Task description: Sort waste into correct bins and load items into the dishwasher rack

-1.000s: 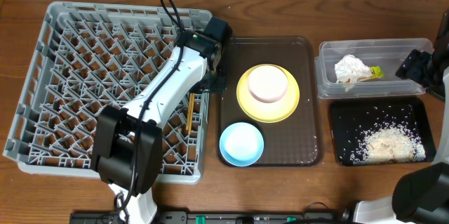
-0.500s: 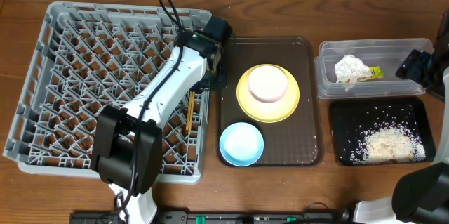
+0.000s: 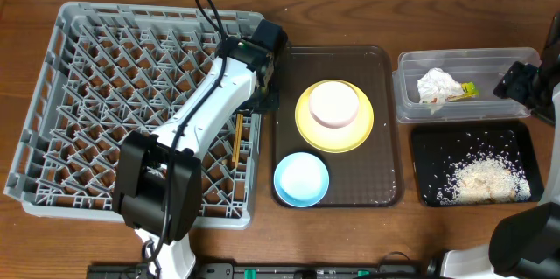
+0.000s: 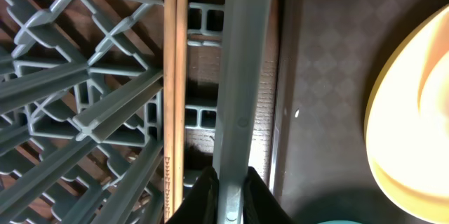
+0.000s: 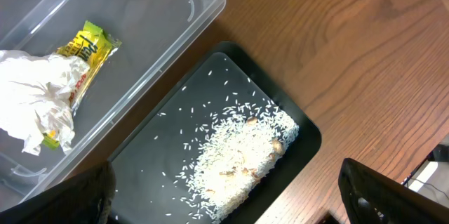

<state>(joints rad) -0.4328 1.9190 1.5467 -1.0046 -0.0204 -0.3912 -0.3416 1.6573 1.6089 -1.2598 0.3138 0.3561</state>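
My left gripper (image 3: 265,95) (image 4: 229,175) is shut on the right wall (image 4: 242,76) of the grey dishwasher rack (image 3: 105,95), one finger on each side of it. Two wooden chopsticks (image 4: 174,76) (image 3: 236,139) lie inside the rack along that wall. A white bowl (image 3: 334,104) rests upside down on the yellow plate (image 3: 360,135), and the light blue bowl (image 3: 301,178) sits in front of them. The napkin (image 5: 38,101) and the snack packet (image 5: 90,48) lie in the clear tub (image 3: 507,59). Rice (image 5: 238,154) lies in the black tray (image 3: 429,152). My right gripper (image 5: 231,192) hangs open above it.
The plate and bowls stand on a dark brown serving tray (image 3: 385,183) between the rack and the bins. The right arm (image 3: 529,87) reaches in from the right edge beside the tub. Bare wooden table (image 5: 351,34) lies beyond the bins.
The left gripper's jaws have closed onto the rack's right wall. Nothing else has moved.
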